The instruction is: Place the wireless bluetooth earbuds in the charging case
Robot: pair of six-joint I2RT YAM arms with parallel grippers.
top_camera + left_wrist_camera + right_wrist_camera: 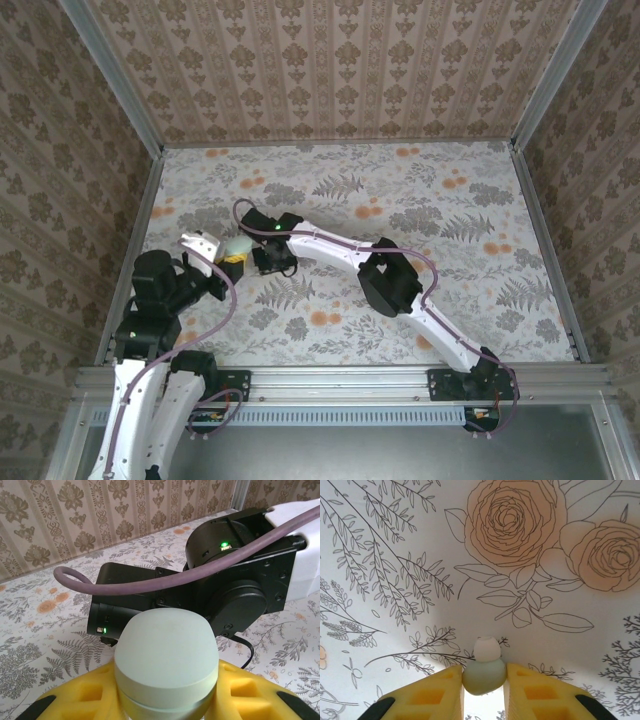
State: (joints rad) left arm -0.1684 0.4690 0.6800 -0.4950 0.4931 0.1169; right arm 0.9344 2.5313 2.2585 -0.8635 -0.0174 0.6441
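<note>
The charging case [167,650] is a pale mint, rounded shell with a seam around it, and its lid looks down. My left gripper [167,702] is shut on it between yellow foam pads [75,700], held above the table at the left [238,246]. My right gripper [483,684] is shut on one earbud [484,671], which is pale green with a white silicone tip pointing away from the fingers. It hangs just above the floral table surface. In the top view the right gripper [272,262] sits immediately right of the case. Any other earbud is out of view.
The right arm's black wrist [235,580] and purple cable [150,582] stand directly behind the case in the left wrist view. Patterned walls [330,70] enclose the floral table [450,230] on three sides, with open surface to the right and far side.
</note>
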